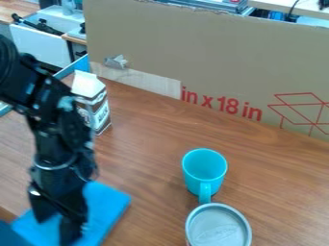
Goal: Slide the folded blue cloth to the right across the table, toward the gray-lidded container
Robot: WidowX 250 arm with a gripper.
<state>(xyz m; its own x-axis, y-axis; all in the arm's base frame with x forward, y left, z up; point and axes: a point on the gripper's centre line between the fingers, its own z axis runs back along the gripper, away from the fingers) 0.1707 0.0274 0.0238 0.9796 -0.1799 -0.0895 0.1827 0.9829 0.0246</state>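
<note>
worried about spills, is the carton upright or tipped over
Upright: the carton stands with its peaked top uppermost, base on the table.

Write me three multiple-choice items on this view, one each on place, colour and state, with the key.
1. Where is the gripper?
A. Above the carton
B. At the flat blue piece
C. Against the cardboard

2. What colour is the mug?
A. Turquoise
B. Red
C. White

3. How does the mug rest?
A. On its side
B. Mouth down
C. Upright, mouth up

Key:
1 B: at lower left, its fingers hang down over the blue piece.
2 A: its wall and handle are both turquoise.
3 C: its open rim faces up and shows the inside.
</note>
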